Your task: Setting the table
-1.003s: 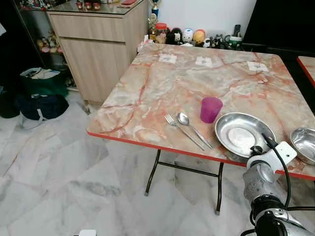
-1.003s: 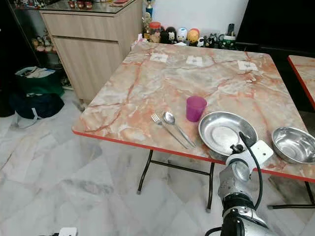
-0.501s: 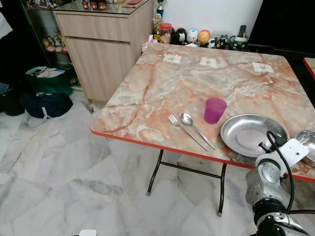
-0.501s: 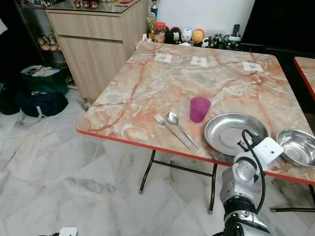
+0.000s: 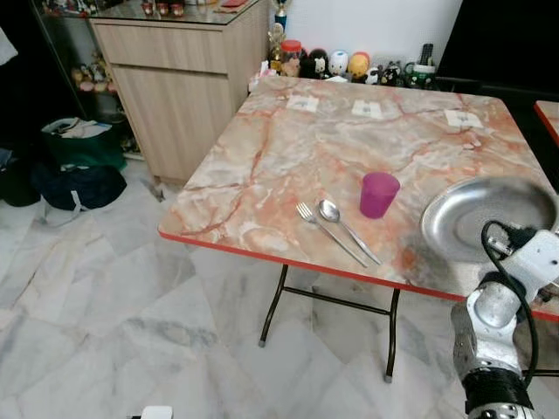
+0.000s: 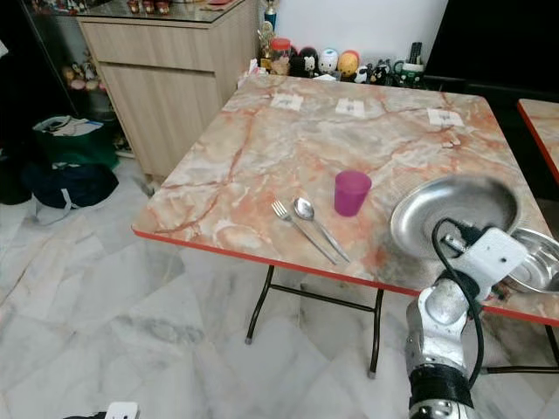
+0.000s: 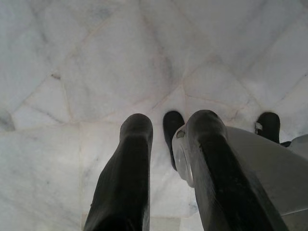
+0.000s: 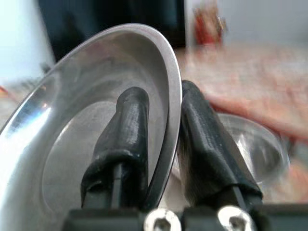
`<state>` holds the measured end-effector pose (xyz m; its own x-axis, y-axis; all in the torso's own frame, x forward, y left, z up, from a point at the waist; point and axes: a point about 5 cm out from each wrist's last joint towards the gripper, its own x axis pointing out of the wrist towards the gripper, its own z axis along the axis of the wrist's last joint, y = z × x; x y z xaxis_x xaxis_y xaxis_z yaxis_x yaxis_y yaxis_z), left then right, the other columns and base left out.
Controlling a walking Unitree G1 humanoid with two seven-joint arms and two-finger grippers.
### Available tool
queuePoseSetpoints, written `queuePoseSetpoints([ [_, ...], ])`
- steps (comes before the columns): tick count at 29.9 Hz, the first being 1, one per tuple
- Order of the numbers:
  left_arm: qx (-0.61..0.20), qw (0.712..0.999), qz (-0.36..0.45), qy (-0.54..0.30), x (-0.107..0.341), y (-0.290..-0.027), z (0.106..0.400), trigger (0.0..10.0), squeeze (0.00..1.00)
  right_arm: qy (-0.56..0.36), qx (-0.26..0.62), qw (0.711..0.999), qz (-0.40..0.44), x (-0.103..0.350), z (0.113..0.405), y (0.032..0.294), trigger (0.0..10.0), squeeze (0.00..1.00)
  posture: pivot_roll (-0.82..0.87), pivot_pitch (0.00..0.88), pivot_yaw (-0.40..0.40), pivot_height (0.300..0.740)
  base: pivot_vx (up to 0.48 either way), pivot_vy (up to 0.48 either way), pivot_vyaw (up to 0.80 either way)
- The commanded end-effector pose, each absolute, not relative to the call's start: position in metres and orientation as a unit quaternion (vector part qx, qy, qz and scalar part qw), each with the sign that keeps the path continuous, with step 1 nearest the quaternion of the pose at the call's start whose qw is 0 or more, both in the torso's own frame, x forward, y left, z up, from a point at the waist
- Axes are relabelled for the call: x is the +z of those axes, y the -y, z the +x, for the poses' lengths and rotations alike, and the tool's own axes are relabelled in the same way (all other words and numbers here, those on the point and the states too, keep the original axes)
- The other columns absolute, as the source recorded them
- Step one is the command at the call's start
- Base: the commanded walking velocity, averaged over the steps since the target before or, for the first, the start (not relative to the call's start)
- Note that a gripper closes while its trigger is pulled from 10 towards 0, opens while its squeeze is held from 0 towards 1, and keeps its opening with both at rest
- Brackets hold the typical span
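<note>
The steel plate [image 5: 489,216] is sitting tilted and raised off the marble table [image 5: 288,148] near its front right edge, blurred in the head views. The right gripper [image 8: 161,125] is clamping the plate's rim, one black finger [image 8: 122,139] inside the dish and the other behind it. A steel bowl [image 6: 534,260] is lying just right of the plate, at about 3 o'clock from it, partly hidden by the wrist housing. At 9 o'clock from the plate a purple cup [image 5: 378,194] is standing upright. A fork [image 5: 325,231] and spoon [image 5: 343,226] are lying side by side at about 7 o'clock from the cup. Three white cards [image 5: 369,109] are lying along the far edge. A wooden cabinet [image 5: 183,78] is standing at 10 o'clock from the table. The left gripper [image 7: 163,139] is hanging over the marble floor [image 7: 96,57], its fingers slightly apart and holding nothing.
</note>
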<state>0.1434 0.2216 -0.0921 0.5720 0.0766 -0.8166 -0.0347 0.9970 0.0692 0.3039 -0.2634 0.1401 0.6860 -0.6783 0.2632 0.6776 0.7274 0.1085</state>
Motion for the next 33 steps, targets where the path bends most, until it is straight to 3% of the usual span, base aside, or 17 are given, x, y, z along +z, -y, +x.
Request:
queuePoseSetpoints([
  [1, 0.030, 0.884, 0.024, -0.466, -0.093, -0.220, 0.141, 10.0, 0.00, 0.186, -0.355, 0.916, -0.027, 0.162, 0.302, 0.262, 0.0, 0.00, -0.03, 0.000, -0.030, 0.740, 0.000, 0.000, 0.00],
  [5, 0.031, 0.885, 0.024, -0.463, -0.093, -0.219, 0.142, 10.0, 0.00, 0.223, -0.347, 0.910, -0.040, 0.183, 0.296, 0.258, 0.1, 0.00, -0.04, 0.000, -0.031, 0.740, 0.000, 0.000, 0.00],
  [6, 0.030, 0.885, 0.026, -0.464, -0.093, -0.219, 0.142, 10.0, 0.00, 0.232, -0.313, 0.921, -0.018, 0.191, 0.300, 0.248, 2.1, 0.00, -0.05, 0.000, -0.027, 0.740, 0.000, 0.000, 0.00],
  [7, 0.030, 0.885, 0.027, -0.464, -0.093, -0.219, 0.142, 10.0, 0.00, 0.235, -0.276, 0.932, 0.000, 0.194, 0.304, 0.239, 7.7, 0.00, -0.05, 0.000, -0.028, 0.740, 0.000, 0.000, 0.00],
  [8, 0.030, 0.885, 0.027, -0.464, -0.093, -0.219, 0.142, 10.0, 0.00, 0.236, -0.250, 0.939, 0.012, 0.195, 0.307, 0.232, 7.7, 0.00, -0.05, 0.000, -0.028, 0.740, 0.000, 0.000, 0.00],
  [9, 0.028, 0.884, 0.031, -0.466, -0.094, -0.218, 0.141, 10.0, 0.00, 0.223, -0.144, 0.963, 0.047, 0.195, 0.316, 0.204, 10.0, 0.00, -0.06, 0.000, -0.027, 0.740, 0.000, 0.000, 0.00],
  [10, 0.028, 0.884, 0.031, -0.466, -0.094, -0.218, 0.141, 10.0, 0.00, 0.223, -0.144, 0.963, 0.047, 0.195, 0.316, 0.204, 10.0, 0.00, -0.06, 0.000, -0.027, 0.740, 0.000, 0.000, 0.00],
  [12, 0.030, 0.883, 0.035, -0.468, -0.094, -0.219, 0.141, 10.0, 0.00, 0.189, -0.007, 0.976, 0.107, 0.187, 0.319, 0.162, 10.0, 0.00, -0.06, 0.001, -0.028, 0.740, 0.000, 0.000, 0.00],
  [17, 0.044, 0.884, 0.030, -0.465, -0.094, -0.220, 0.140, 10.0, 0.00, 0.164, 0.095, 0.976, 0.105, 0.177, 0.315, 0.123, 10.0, 0.00, -0.04, 0.000, -0.039, 0.740, 0.000, 0.000, 0.00],
  [25, 0.066, 0.883, 0.030, -0.463, -0.094, -0.227, 0.137, 10.0, 0.00, 0.163, 0.139, 0.970, 0.117, 0.184, 0.315, 0.118, 10.0, 0.00, -0.03, 0.000, -0.046, 0.740, 0.000, 0.000, 0.00],
  [33, 0.064, 0.884, 0.033, -0.463, -0.094, -0.227, 0.135, 10.0, 0.00, 0.160, 0.089, 0.977, 0.106, 0.181, 0.316, 0.123, 10.0, 0.00, -0.03, 0.000, -0.045, 0.740, 0.000, -0.264, 0.00],
])
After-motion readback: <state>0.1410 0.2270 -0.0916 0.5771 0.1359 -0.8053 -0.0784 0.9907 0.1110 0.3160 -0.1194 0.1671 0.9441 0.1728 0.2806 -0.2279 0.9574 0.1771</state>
